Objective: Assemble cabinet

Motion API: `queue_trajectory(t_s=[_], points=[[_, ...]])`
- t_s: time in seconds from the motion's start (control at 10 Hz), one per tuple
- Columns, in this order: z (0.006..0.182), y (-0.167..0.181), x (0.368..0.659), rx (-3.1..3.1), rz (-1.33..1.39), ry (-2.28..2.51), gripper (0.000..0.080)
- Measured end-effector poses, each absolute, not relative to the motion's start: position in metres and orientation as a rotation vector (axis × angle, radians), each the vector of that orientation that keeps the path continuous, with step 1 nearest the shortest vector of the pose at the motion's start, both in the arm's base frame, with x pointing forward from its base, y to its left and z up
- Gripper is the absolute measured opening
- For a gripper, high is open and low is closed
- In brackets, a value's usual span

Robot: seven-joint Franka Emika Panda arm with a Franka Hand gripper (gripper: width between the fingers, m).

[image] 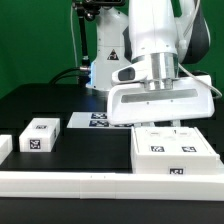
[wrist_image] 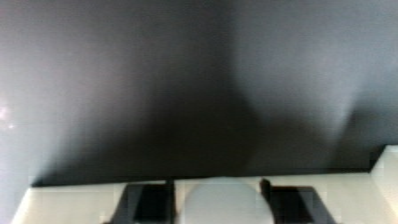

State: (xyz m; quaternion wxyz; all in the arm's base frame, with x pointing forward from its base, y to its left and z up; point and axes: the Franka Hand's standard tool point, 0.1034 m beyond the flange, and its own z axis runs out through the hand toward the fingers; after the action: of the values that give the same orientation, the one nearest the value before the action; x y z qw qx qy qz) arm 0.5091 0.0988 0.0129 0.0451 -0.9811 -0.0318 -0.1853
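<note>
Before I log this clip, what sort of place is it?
Probably a robotics lab bench: a black table before a green backdrop, white furniture parts such as the cabinet carrying square tags, and a marker board lying flat.

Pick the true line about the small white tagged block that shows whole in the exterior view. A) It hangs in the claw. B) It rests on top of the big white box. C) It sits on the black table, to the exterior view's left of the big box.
C: the small block sits on the black table, apart from the cabinet and to its left.
</note>
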Motion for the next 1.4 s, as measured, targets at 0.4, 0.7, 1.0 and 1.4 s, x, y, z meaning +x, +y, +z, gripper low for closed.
queue_trajectory(t_s=[0.4,0.7,1.0,1.4], points=[[0.013,0.099,0.509,-2.997,-0.566,-0.097,0.0217],[0.024,0.097,0.510,-3.008,-0.462,-0.098,0.0219],[0.073,0.096,0.518,-3.017,-0.249,-0.095,0.0219],[0.071,0.096,0.516,-3.019,-0.197,-0.071,0.0220]])
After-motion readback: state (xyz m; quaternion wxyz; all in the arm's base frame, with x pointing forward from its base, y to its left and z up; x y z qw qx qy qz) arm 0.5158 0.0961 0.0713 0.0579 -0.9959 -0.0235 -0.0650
